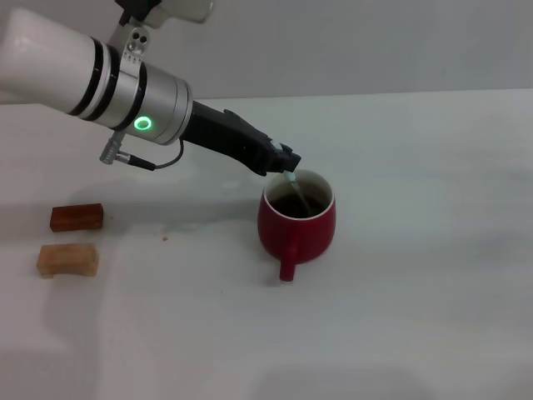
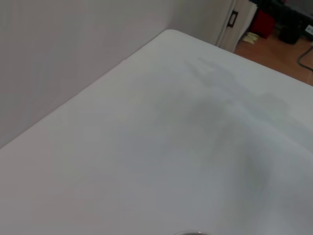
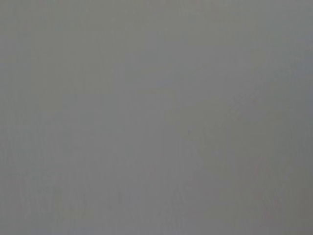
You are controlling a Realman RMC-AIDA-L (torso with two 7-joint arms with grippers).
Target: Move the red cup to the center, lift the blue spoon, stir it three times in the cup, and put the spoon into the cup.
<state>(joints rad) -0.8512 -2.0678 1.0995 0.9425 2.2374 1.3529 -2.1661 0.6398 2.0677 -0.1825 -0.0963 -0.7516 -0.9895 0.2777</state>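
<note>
The red cup (image 1: 297, 225) stands near the middle of the white surface (image 1: 416, 317), handle toward the near side. The left claw (image 1: 287, 165) hovers at its far-left rim, pinching the blue spoon (image 1: 296, 191), which slants down into the cup. A wide stir could knock the rim and tip or shove the cup. The right claw is out of sight.

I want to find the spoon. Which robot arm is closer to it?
Left. Its tool holds the blue spoon over the red cup. The right arm is not in view.
</note>
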